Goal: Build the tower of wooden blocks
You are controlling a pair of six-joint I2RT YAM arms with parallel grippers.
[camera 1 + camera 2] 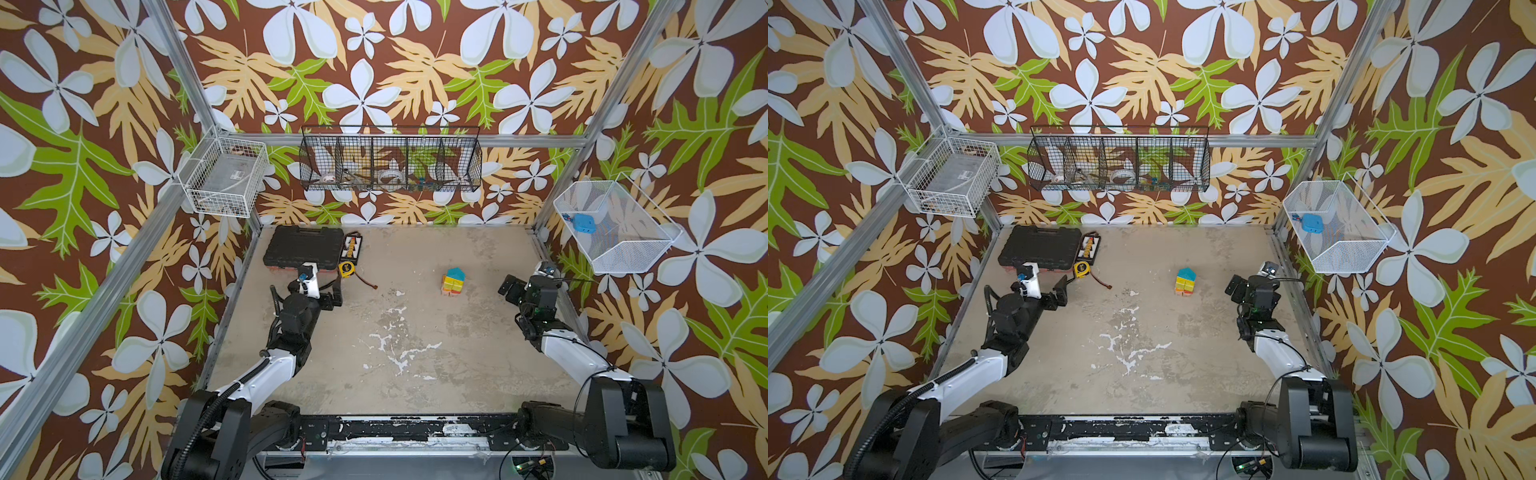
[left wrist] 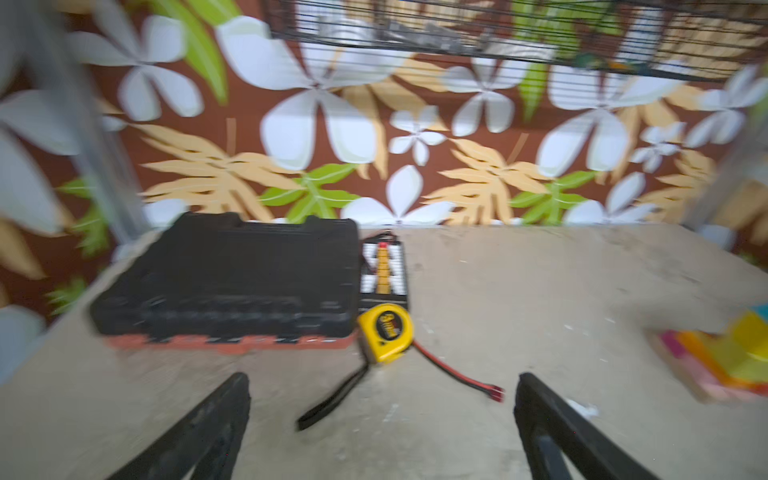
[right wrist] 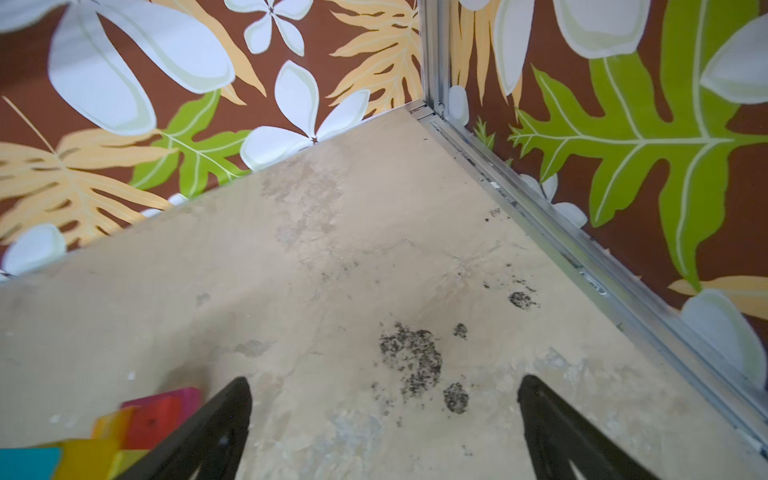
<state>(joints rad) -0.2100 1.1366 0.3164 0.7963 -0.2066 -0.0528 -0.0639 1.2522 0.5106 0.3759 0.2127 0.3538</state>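
Observation:
The tower stands right of the table's middle in both top views: a small stack of wood blocks with a tan and pink base, a yellow, green and orange middle and a teal piece on top. My left gripper is open and empty over bare table, well to the tower's left; the left wrist view shows the tower blurred at its edge. My right gripper is open and empty, to the tower's right. The right wrist view shows red, orange and yellow blocks beside one finger.
A black tool case, a small parts box, a yellow tape measure and a red-black wire lie at the back left. Wire baskets hang on the back and side walls. Metal frame rails border the table.

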